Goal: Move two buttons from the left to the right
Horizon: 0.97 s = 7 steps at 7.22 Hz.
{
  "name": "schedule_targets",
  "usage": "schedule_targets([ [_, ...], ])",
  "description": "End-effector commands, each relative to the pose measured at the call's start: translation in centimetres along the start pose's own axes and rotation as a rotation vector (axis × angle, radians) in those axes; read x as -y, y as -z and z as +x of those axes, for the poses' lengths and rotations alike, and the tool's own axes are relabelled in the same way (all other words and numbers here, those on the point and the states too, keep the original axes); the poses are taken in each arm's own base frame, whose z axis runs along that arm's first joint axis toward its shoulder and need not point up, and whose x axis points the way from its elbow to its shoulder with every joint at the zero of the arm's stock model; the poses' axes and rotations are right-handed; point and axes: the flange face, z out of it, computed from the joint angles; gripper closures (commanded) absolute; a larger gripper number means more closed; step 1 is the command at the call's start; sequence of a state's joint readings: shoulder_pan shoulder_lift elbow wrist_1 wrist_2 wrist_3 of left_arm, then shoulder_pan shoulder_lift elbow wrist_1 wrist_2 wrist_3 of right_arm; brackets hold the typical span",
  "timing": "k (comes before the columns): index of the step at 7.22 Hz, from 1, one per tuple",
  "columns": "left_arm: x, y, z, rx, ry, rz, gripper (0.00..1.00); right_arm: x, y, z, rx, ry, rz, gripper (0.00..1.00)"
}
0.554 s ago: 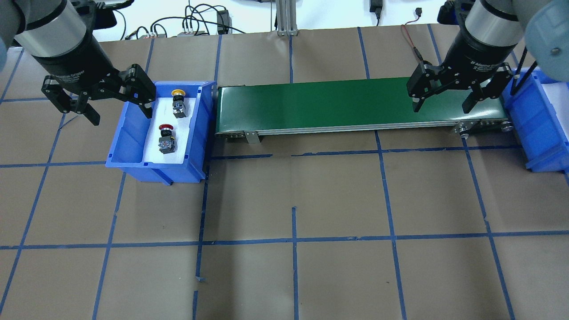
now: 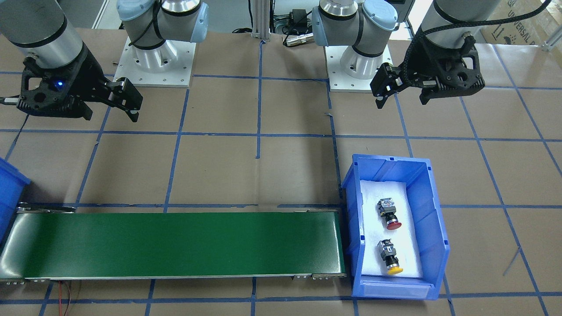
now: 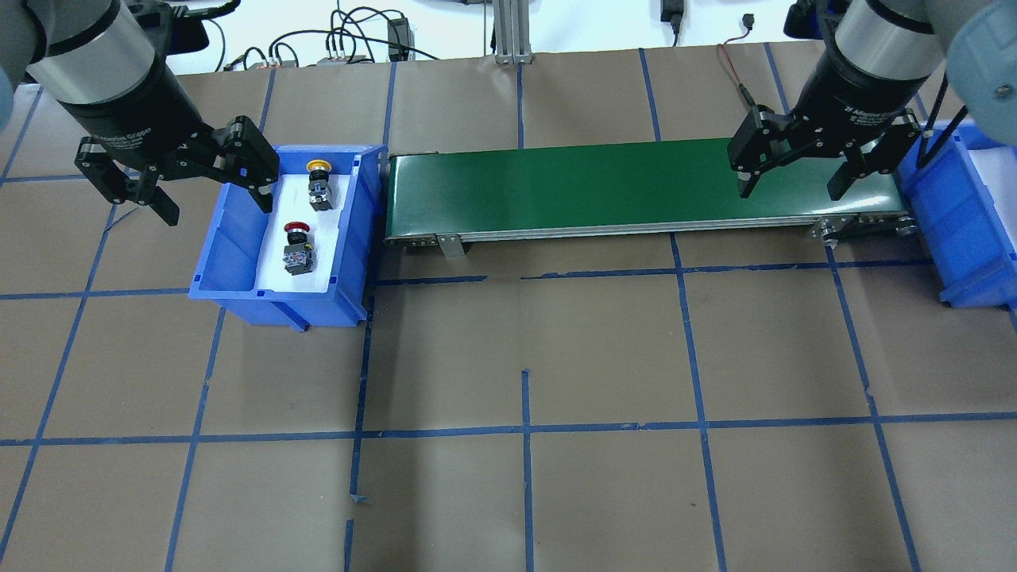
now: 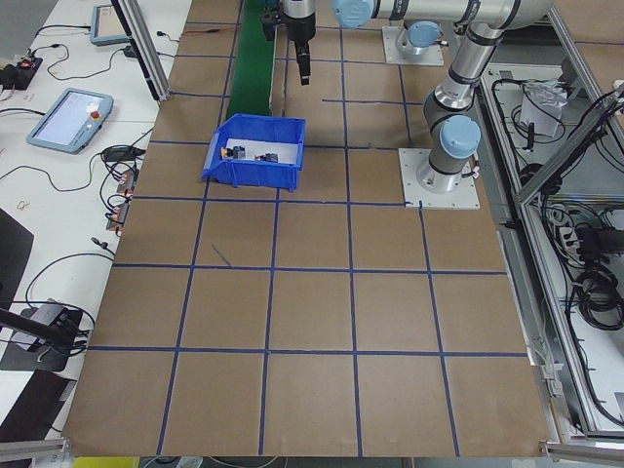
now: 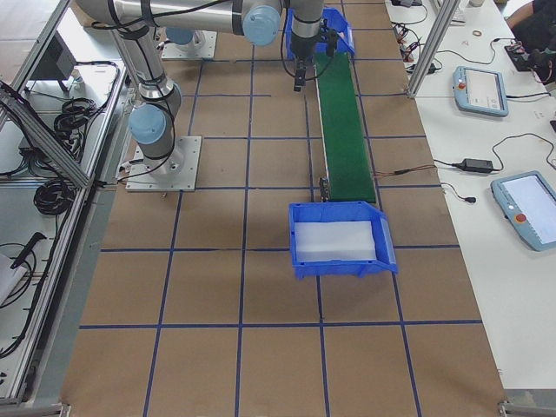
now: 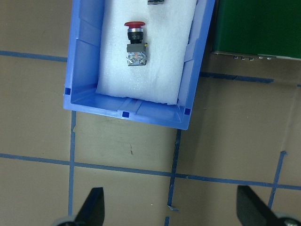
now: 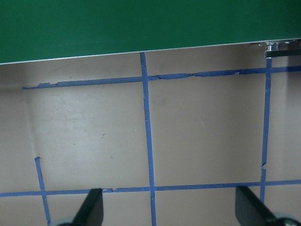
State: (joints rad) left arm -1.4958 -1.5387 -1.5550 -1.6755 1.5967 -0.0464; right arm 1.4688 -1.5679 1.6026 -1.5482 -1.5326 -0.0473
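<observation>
Two buttons lie on white foam in the blue left bin (image 3: 357,238): a red-capped button (image 3: 296,246) nearer me and a yellow-capped button (image 3: 319,184) farther back. Both also show in the front-facing view, red (image 2: 389,214) and yellow (image 2: 390,258). The left wrist view shows the red button (image 6: 135,44). My left gripper (image 3: 214,205) is open and empty, held high near the bin's near edge. My right gripper (image 3: 789,191) is open and empty above the table in front of the green conveyor belt (image 3: 596,187).
A second blue bin (image 3: 965,230) with white foam stands just past the conveyor's right end. Brown table covering with a blue tape grid lies around them. Cables lie along the far edge.
The right wrist has risen very slightly. The grippers stay open and the buttons have not moved.
</observation>
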Motion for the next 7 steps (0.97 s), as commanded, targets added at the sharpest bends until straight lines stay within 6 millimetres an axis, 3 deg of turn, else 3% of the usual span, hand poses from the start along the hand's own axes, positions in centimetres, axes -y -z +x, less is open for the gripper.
schedule_targets([
  [1,0.0,-0.7,-0.3,0.005,0.003,-0.009,0.00,-0.1,0.0,-0.1,0.002,0.001,-0.001,0.00],
  [3,1.0,0.1,-0.4,-0.005,0.008,0.067,0.00,-0.1,-0.3,-0.1,0.002,0.001,-0.007,0.00],
  [4,2.8,-0.6,-0.4,-0.008,0.012,0.076,0.00,-0.2,-0.9,0.0,0.003,-0.001,-0.019,0.00],
  [5,5.2,-2.2,-0.8,-0.033,0.028,0.043,0.00,-0.2,-1.2,0.1,0.001,-0.003,-0.024,0.00],
  [7,11.5,-7.6,-2.7,-0.070,0.017,0.010,0.00,-0.2,-1.2,0.0,0.003,-0.001,-0.024,0.00],
])
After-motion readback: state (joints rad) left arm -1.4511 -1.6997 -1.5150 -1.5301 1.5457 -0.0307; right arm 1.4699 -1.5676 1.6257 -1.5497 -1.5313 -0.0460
